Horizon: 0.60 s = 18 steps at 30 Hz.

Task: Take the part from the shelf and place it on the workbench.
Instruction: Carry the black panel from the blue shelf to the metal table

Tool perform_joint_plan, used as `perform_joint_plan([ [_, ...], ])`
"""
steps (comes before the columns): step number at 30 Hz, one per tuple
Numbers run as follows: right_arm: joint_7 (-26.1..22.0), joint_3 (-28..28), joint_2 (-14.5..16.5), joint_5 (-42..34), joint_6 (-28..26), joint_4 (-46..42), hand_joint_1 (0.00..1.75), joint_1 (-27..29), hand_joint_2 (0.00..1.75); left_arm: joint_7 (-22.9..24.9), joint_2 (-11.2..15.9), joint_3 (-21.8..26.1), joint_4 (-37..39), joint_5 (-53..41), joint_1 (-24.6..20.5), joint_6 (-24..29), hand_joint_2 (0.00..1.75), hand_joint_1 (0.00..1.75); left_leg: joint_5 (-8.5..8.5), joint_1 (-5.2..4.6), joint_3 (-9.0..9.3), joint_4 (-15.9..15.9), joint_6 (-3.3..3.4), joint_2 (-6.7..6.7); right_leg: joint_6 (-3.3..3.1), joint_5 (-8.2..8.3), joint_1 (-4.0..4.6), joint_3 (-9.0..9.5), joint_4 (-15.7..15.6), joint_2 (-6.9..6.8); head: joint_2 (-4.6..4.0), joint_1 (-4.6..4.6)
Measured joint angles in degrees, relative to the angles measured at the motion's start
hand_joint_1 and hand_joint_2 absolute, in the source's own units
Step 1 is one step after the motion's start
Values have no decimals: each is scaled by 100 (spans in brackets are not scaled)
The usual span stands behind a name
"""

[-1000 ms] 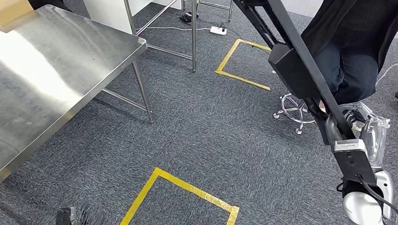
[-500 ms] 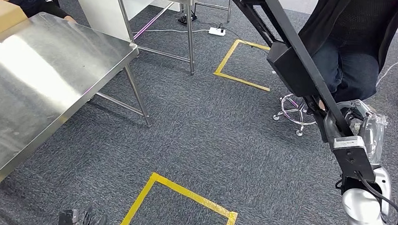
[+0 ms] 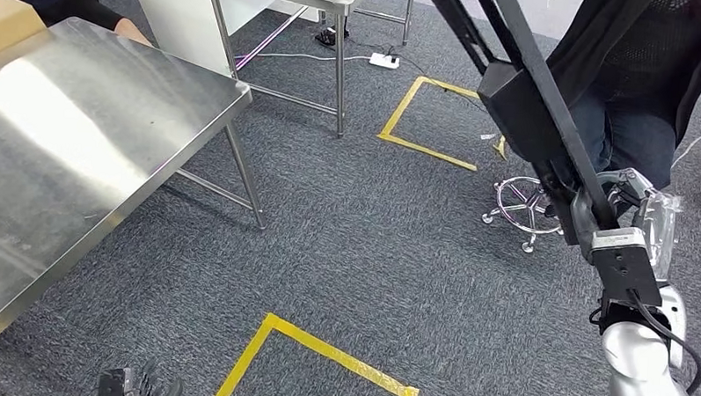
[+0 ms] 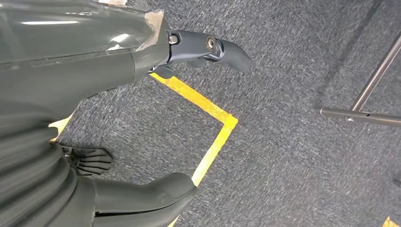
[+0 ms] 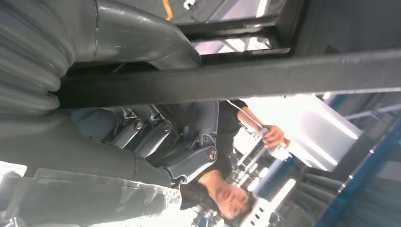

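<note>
Fingers (image 5: 156, 135) of right hand (image 3: 632, 212) wrapped round black part (image 3: 543, 125), arm raised

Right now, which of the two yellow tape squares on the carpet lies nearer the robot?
The yellow tape square at the head view's bottom edge; the other yellow tape square lies farther off, beside the steel table legs.

Brushed, shiny steel workbench (image 3: 85, 145); rough grey carpet (image 3: 354, 251) with glossy yellow tape (image 3: 324, 338); matt black frame (image 3: 530, 107); chrome stool base (image 3: 518, 204).

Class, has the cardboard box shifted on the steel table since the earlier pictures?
No: cardboard box keeps its place on the steel table; the camera moved.
</note>
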Motion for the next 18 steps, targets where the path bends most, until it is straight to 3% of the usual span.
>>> perform_joint_plan([
  [2, -1, 0, -1, -10, 18, 34, 175, -5, 175, 0, -8, 0, -1, 0, 8, 2, 175, 0, -89, 15, 96, 13, -49, -20, 148, 436, -38, 213, -710, -5, 0, 2],
  [3, -3, 0, 0, -15, 32, 51, 175, -15, 175, 0, -7, 1, -2, 0, 9, 4, 175, 0, -150, 6, 125, 38, -83, -28, 184, 634, -51, 384, -1111, -9, 0, 12],
  [4, -7, 1, 0, -21, 44, 65, 175, -25, 175, 0, -3, 1, -2, 0, 9, 7, 175, 0, -207, -6, 140, 60, -116, -34, 168, 761, -61, 517, -1403, -9, 0, 17],
  [5, -9, 3, 2, -27, 54, 81, 175, -33, 175, 0, 1, 1, -3, 0, 11, 11, 175, 0, -255, -21, 142, 75, -147, -36, 118, 812, -60, 593, -1555, -8, 0, 13],
  [7, -12, 9, 6, -39, 61, 112, 175, -43, 175, 0, 6, 1, -8, 0, 12, 18, 175, 0, -315, -23, 147, 79, -195, -35, -21, 779, -55, 619, -1577, 0, 0, -6],
  [9, -12, 13, 8, -44, 61, 131, 175, -53, 175, 1, 9, 1, -21, -1, 11, 20, 175, 0, -407, 5, 128, 188, -251, -23, -103, 741, -70, 658, -1583, 2, 0, -24],
  [11, -13, 18, 12, -44, 60, 133, 175, -72, 175, 1, 10, 1, -32, -2, 12, 24, 175, 0, -660, 35, -144, 731, -316, -4, -178, 691, -78, 720, -1590, 0, 0, -39],
  [13, -13, 28, 23, -43, 61, 137, 175, -84, 175, 0, 6, 1, -32, -2, 28, 30, 175, 0, -922, 63, -652, 1528, -362, 6, -237, 635, -60, 772, -1590, -2, 0, -46],
  [14, -13, 33, 29, -42, 61, 141, 175, -84, 175, 0, 5, 1, -32, -2, 41, 31, 175, 0, -923, 77, -849, 1756, -370, 7, -249, 606, -51, 802, -1590, -1, 0, -47],
  [15, -13, 35, 34, -42, 61, 145, 175, -84, 175, 0, 3, 1, -32, -2, 51, 32, 175, 0, -804, 88, -948, 1777, -371, 8, -254, 574, -45, 839, -1590, 2, 0, -46],
  [16, -13, 37, 38, -42, 61, 148, 175, -84, 175, 0, 3, 1, -32, -2, 58, 32, 175, 0, -565, 97, -920, 1552, -363, 10, -246, 536, -42, 889, -1589, 5, 0, -48],
  [18, -14, 37, 44, -44, 61, 150, 175, -89, 175, 0, 4, 1, -32, -2, 61, 33, 175, 0, -33, 99, -648, 768, -332, 16, -213, 452, -33, 996, -1590, 13, 0, -47],
])
